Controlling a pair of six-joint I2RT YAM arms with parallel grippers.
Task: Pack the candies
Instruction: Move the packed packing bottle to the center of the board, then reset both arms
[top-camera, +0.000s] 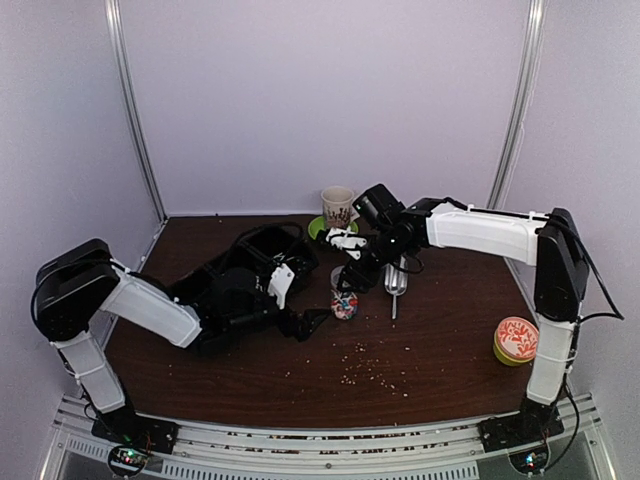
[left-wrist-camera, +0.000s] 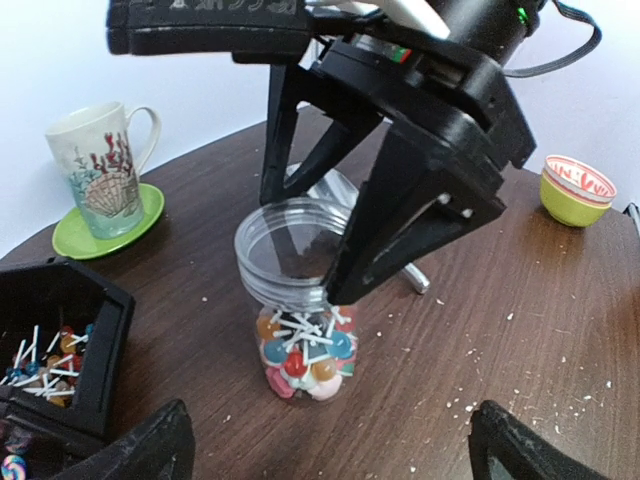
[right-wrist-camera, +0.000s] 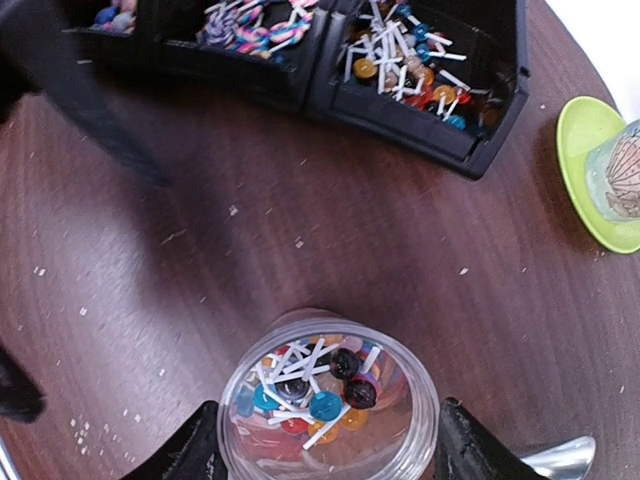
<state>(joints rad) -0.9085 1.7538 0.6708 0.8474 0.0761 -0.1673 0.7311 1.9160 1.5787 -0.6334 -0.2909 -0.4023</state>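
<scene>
jar (top-camera: 344, 298) with candies (top-camera: 344, 306) | right arm (top-camera: 480, 231) above it | tin (top-camera: 516, 340) far right

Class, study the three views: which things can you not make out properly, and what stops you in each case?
- Top view: the lollipops in the jar are too small to count, and the right gripper covers the rim.
- Top view: the black bins are mostly hidden by the left arm.
- Right wrist view: the metal scoop is cut off by the bottom edge.
- Left wrist view: the tin is too blurred to read its lid pattern.
</scene>
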